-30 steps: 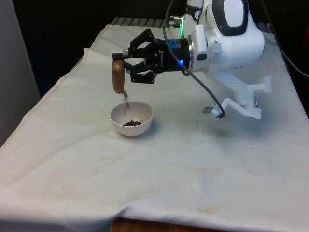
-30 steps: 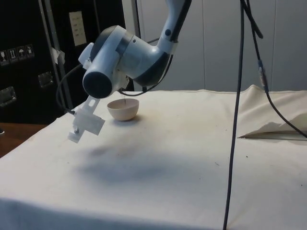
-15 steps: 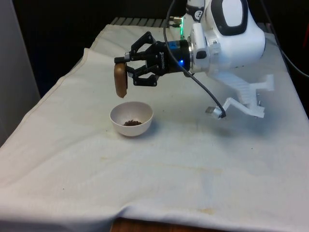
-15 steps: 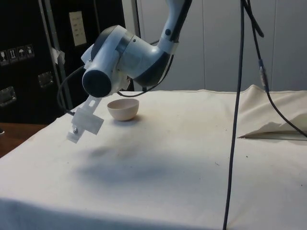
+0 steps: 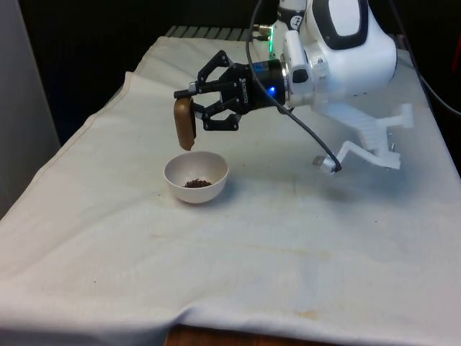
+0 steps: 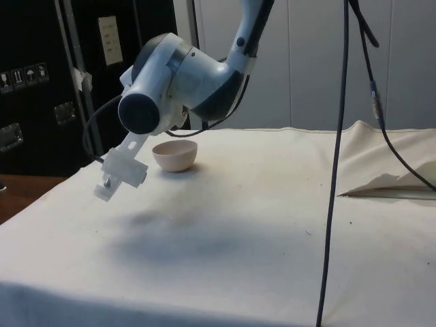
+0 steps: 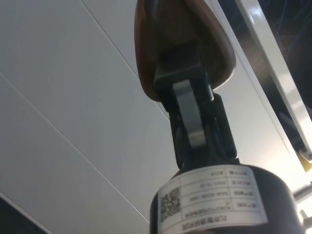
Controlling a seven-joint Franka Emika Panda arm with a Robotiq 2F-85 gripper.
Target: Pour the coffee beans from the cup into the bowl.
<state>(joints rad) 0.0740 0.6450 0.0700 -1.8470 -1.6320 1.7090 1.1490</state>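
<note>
While the small white round bowl sits on the white-clothed counter with a low heap of dark coffee beans at its bottom, the brown wooden cup hangs just above its far rim. The cup's long axis stands nearly vertical, its lower end turned down toward the bowl. The black hand, reaching sideways toward the front view's left, pinches the cup between its fingers.

The white arm reaches sideways above the table, its tool turned horizontal with fingers clamped.
</note>
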